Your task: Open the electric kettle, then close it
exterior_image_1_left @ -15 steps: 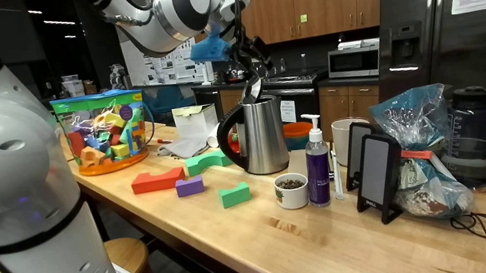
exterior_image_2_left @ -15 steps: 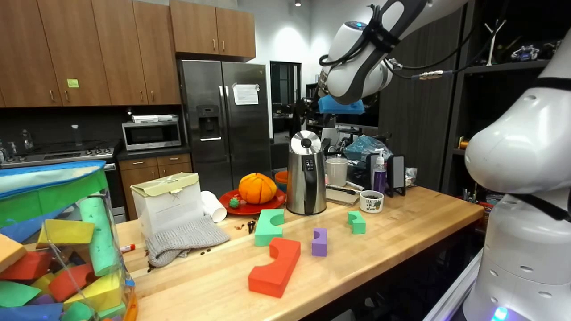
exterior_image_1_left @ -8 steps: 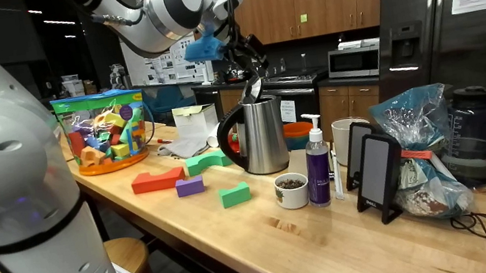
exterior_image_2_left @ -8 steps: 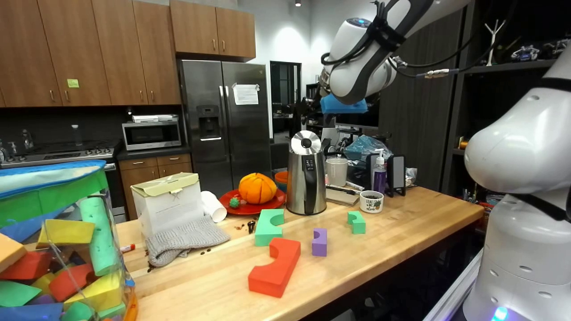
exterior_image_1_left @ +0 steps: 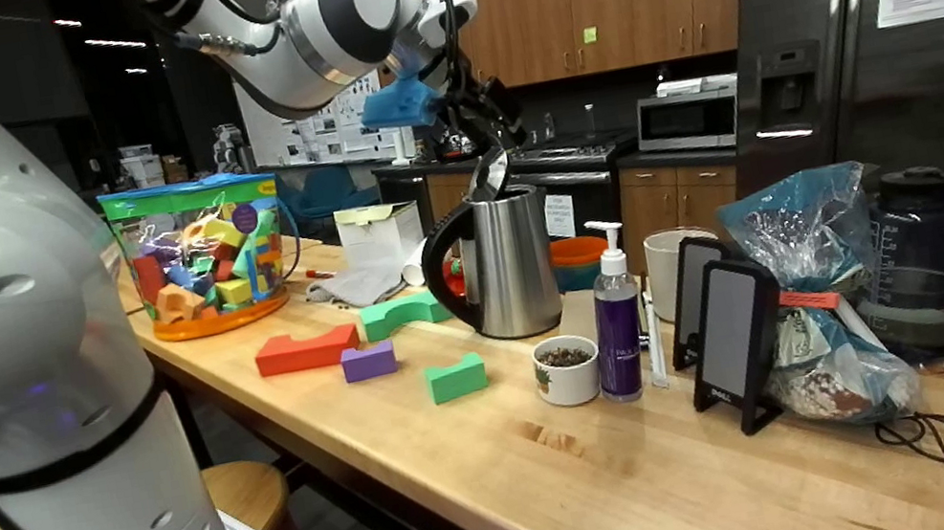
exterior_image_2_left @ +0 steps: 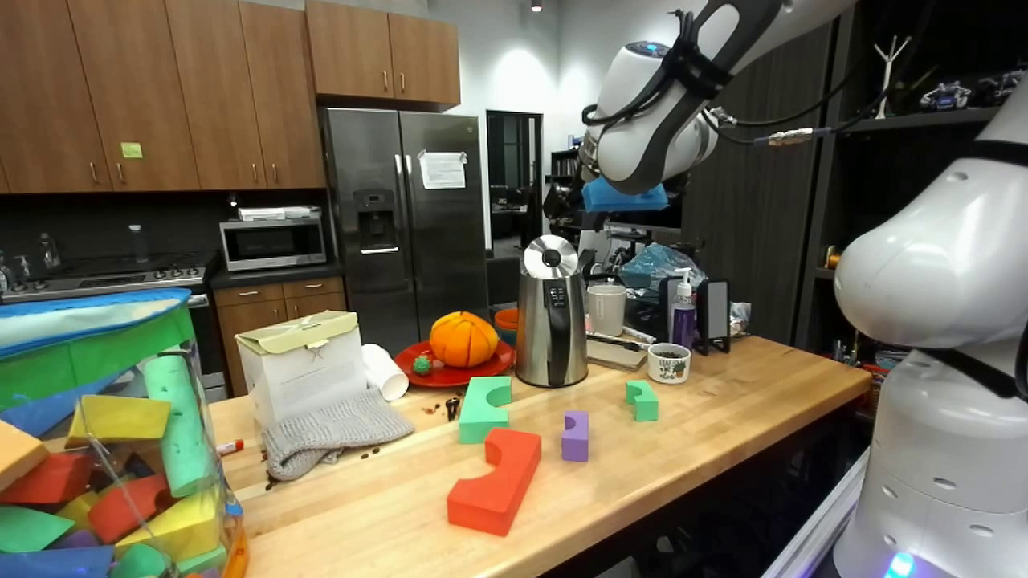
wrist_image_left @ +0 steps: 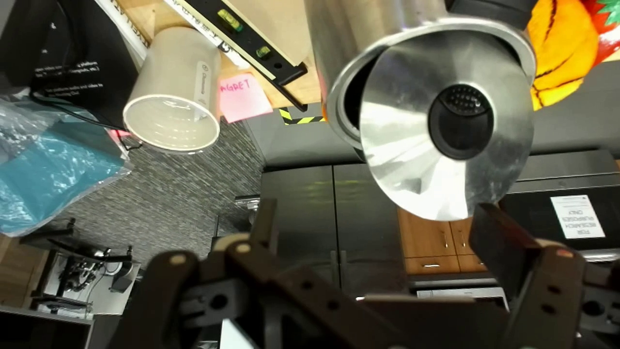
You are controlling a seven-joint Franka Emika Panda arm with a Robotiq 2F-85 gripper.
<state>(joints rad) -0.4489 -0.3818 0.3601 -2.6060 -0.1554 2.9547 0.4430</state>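
Note:
The electric kettle (exterior_image_1_left: pixel 516 267) stands upright on the wooden table, shiny steel with a black handle (exterior_image_1_left: pixel 442 275). It also shows in an exterior view (exterior_image_2_left: pixel 534 337) and the wrist view (wrist_image_left: pixel 382 17). Its lid is raised and steeply tilted, a shiny disc with a black centre, visible in both exterior views (exterior_image_1_left: pixel 495 166) (exterior_image_2_left: pixel 536 255) and the wrist view (wrist_image_left: pixel 397 126). My gripper (exterior_image_1_left: pixel 495 120) is just above the raised lid. In the wrist view the gripper (wrist_image_left: pixel 375 211) is open and empty; one fingertip overlaps the lid's edge, and I cannot tell if they touch.
A purple soap bottle (exterior_image_1_left: pixel 617 337), a small white pot (exterior_image_1_left: pixel 568 381) and black speakers (exterior_image_1_left: pixel 734 345) stand near the kettle. A red plate (exterior_image_2_left: pixel 482 374) with an orange pumpkin (exterior_image_2_left: pixel 463 339) is beside it. Foam blocks (exterior_image_2_left: pixel 494 482) lie in front. A beige cup (wrist_image_left: pixel 169 92) stands nearby.
My gripper has shifted slightly back toward the robot's base and dipped a little in the last half second. The kettle and its raised lid have not moved.

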